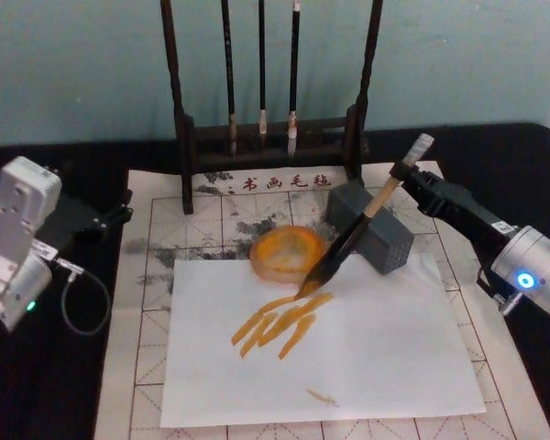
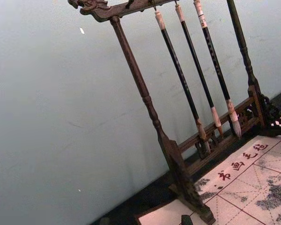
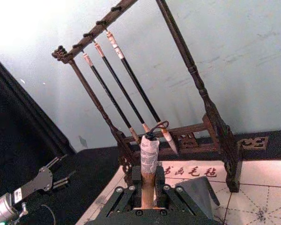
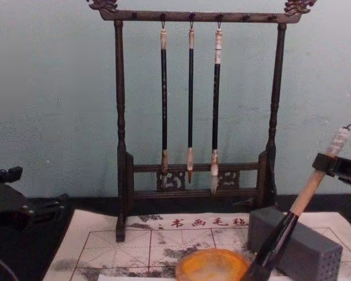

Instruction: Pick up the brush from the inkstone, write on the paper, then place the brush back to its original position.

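Right gripper (image 1: 401, 172) jaws closed on tan brush (image 1: 353, 229) handle; brush tilted, dark tip seemingly just below inkstone (image 1: 282, 253), frame centre.

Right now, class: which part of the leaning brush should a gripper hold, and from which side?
The brush, by its tan upper handle under the whitish cap, from the robot's right: it leans that way, tip on the white sheet. The right gripper grips there; the left gripper is parked aside.

The inkstone (image 1: 287, 255) lies on the paper (image 1: 151, 302). Behind the inkstone stands the brush rack (image 1: 266, 145), just right of it the block (image 1: 385, 240), before it a second sheet (image 1: 376, 348).
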Robot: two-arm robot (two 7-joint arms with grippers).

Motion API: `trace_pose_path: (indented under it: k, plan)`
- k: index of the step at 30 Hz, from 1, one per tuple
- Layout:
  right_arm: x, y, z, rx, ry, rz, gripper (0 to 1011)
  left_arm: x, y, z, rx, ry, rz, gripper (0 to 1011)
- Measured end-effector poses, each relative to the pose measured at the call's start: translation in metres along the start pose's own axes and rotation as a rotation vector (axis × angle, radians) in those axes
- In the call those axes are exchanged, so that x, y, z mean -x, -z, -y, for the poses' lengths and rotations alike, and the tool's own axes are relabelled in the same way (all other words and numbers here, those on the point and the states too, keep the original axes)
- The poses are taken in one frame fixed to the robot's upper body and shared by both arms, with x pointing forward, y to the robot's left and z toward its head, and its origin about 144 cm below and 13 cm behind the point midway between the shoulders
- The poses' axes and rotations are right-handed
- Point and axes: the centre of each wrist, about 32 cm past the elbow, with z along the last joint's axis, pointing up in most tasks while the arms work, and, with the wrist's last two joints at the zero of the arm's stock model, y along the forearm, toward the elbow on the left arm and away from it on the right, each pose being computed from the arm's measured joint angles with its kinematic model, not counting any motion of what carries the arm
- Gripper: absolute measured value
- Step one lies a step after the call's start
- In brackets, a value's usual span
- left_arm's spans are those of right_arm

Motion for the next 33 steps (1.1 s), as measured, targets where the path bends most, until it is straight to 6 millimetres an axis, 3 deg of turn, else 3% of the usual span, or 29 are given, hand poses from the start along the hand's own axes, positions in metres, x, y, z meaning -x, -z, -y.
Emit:
trace_pose_path:
  k: [33]
  plan:
    - [0.01,-0.006,-0.006,-0.094,0.016,-0.116,185,0.0,0.0,0.0,0.0,0.0,0.0,1001]
